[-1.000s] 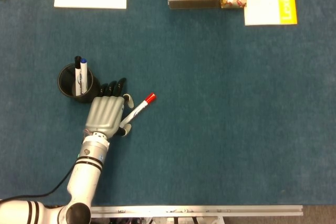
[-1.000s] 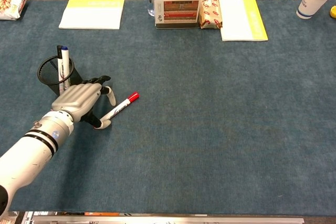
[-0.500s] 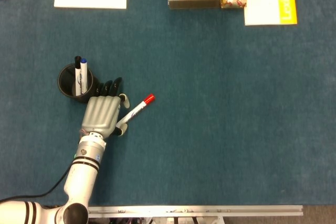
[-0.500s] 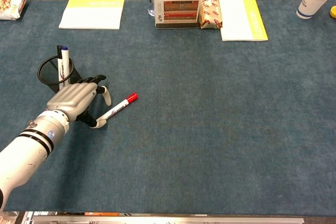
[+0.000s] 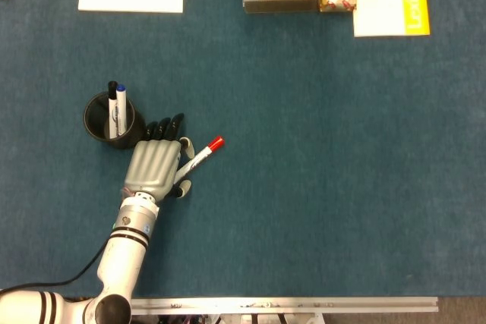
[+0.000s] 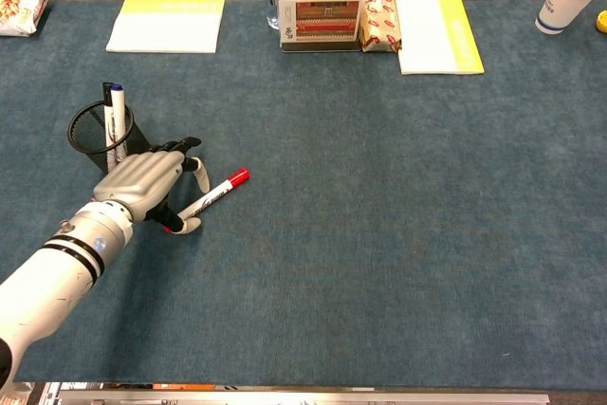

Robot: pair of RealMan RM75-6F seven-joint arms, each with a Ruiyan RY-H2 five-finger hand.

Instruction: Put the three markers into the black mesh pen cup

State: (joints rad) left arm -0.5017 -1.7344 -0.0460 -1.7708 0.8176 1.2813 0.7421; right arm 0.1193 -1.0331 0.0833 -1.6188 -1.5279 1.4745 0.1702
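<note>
Black fingertips: those of my left hand (image 5: 156, 163) point up and away past the cup, lying close side by side; my thumb (image 6: 201, 174) angles out over the marker barrel.
Grip: whether thumb and fingers actually pinch the barrel I cannot tell; the hand covers its rear end in the head view.
Red-capped marker (image 5: 200, 155): it lies on the blue table cover (image 5: 319, 172), just right of my palm, long axis diagonal, red cap up and to the right, tail under my hand.
Nearer hand: the left; my right hand shows in neither view.
Black mesh pen cup (image 5: 97, 121): it stands just left of my fingertips, near but apart.
Cup contents: 2 markers (image 5: 116, 107) stand upright inside, 1 black-capped, 1 blue-capped.
Judgement: 2 of 3 are in; the coming move needs this marker lifted and carried left, tail first, into the cup.
</note>
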